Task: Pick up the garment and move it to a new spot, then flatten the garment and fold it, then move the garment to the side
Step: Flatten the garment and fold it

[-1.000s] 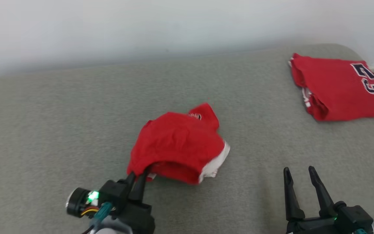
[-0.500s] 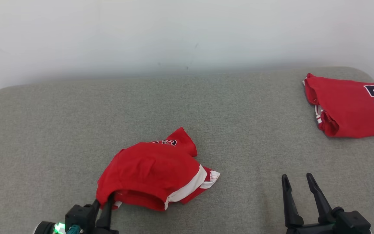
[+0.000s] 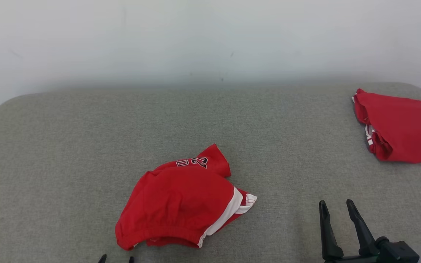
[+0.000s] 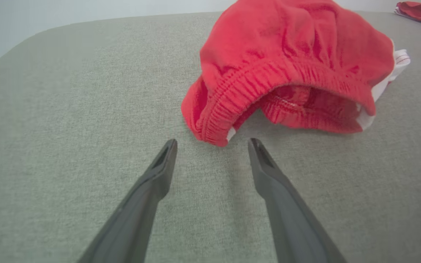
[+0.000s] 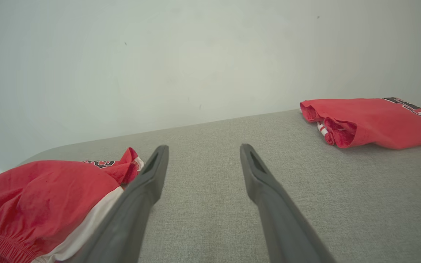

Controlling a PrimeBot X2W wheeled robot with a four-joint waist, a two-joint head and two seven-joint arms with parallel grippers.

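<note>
The garment [image 3: 181, 199], red shorts with a white side stripe and dark lettering, lies crumpled on the grey table [image 3: 68, 146], near its front middle. My left gripper [image 3: 117, 259] is open at the bottom edge, just short of the elastic waistband [image 4: 232, 98], nothing between its fingers [image 4: 159, 175]. The left wrist view shows the garment [image 4: 291, 62] bunched with the waistband facing me. My right gripper [image 3: 336, 212] stands open at the lower right, apart from the cloth. In the right wrist view the garment [image 5: 46, 197] lies left of the open gripper [image 5: 203, 153].
A second red garment [image 3: 400, 128], folded with a dark number on it, lies at the table's far right edge, also seen as the folded garment [image 5: 371, 122] in the right wrist view. A pale wall [image 3: 210, 40] stands behind the table.
My left gripper has opened and let go of the garment's waistband, then drawn back to the bottom edge. The garment has settled on the table. The head camera has shifted.
</note>
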